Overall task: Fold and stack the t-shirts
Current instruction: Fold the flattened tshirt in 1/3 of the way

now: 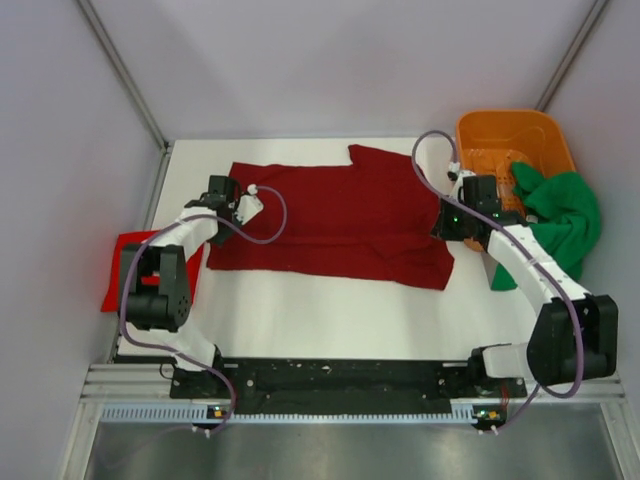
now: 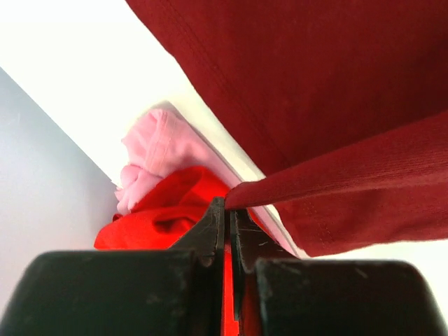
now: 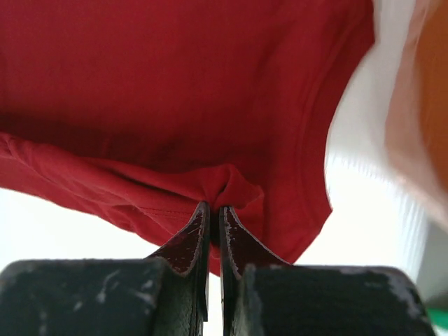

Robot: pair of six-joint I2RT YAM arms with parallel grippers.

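Maroon shirt (image 2: 336, 105) runs off top and right edges of my left wrist view; top edge crops it in right wrist view too. Pink cloth (image 2: 157, 150) half buried behind red shirt (image 2: 161, 217), itself cut off below by black body of my left gripper (image 2: 227, 210). Right wrist view: basket (image 3: 427, 105) just orange smear at right, blurred. From above, my right arm (image 1: 530, 265) covers part of green shirt (image 1: 565, 215); my left arm (image 1: 165, 270) covers middle of red shirt.
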